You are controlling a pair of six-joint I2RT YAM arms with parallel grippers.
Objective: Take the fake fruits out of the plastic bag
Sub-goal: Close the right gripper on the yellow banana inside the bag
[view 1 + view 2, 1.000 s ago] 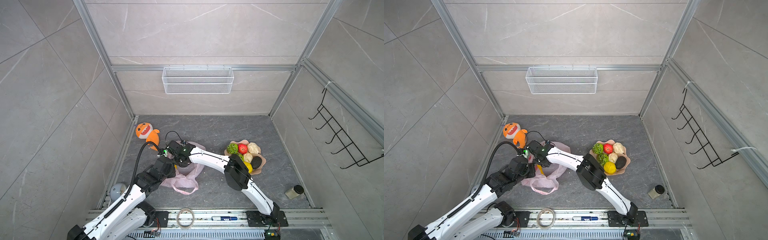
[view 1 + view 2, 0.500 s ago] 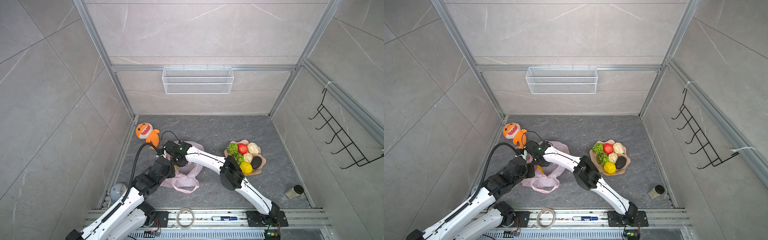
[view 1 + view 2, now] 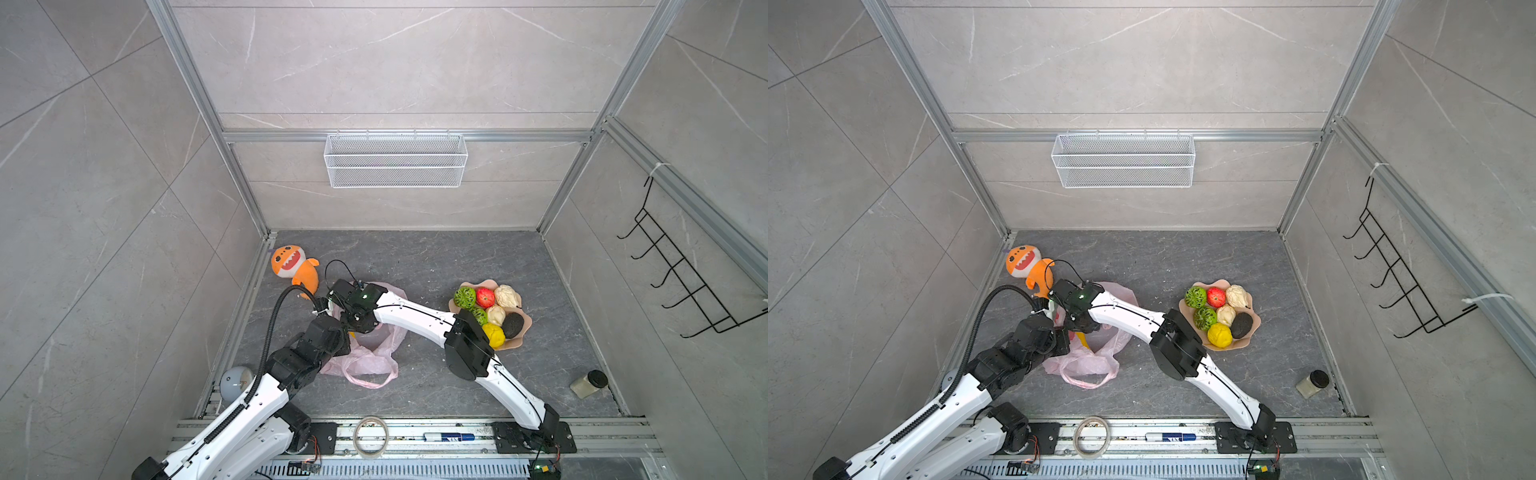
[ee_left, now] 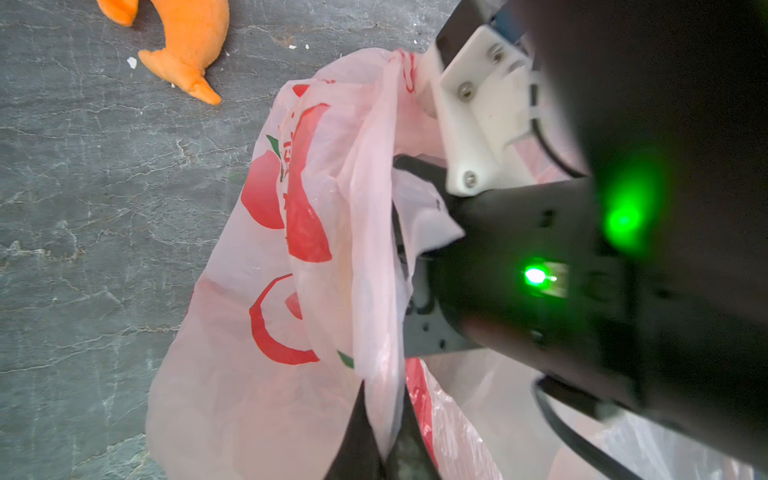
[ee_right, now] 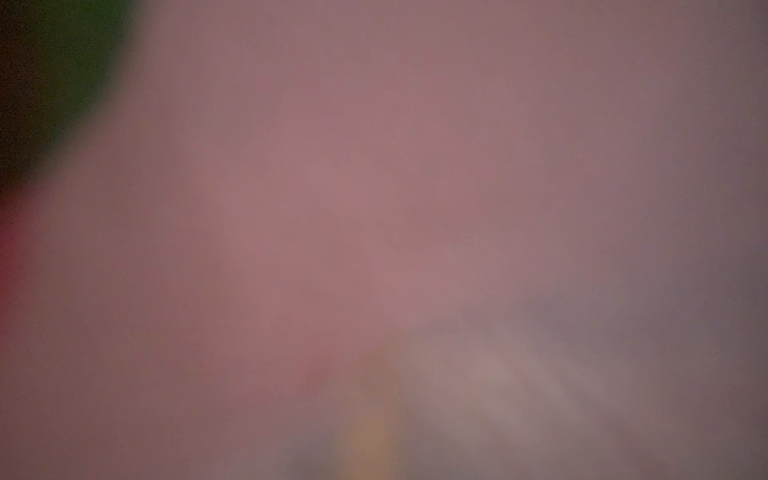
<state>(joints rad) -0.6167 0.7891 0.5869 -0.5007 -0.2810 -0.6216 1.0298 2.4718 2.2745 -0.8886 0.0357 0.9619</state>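
Note:
The pink plastic bag lies crumpled on the grey floor, left of centre. My left gripper is shut, pinching a fold of the bag's film and holding it up. My right gripper reaches down into the bag's mouth. Its jaws are hidden, and the right wrist view is only a pink blur. A yellow banana peeks out of the bag beside that gripper. Other fake fruits sit in the peach bowl: green bumpy ball, red apple, avocado, lemon.
An orange plush shark lies just beyond the bag by the left wall. A small jar stands at the front right. A tape roll and marker lie on the front rail. A wire basket hangs on the back wall.
My right gripper has barely moved in the bag. The left gripper has kept its hold on the bag.

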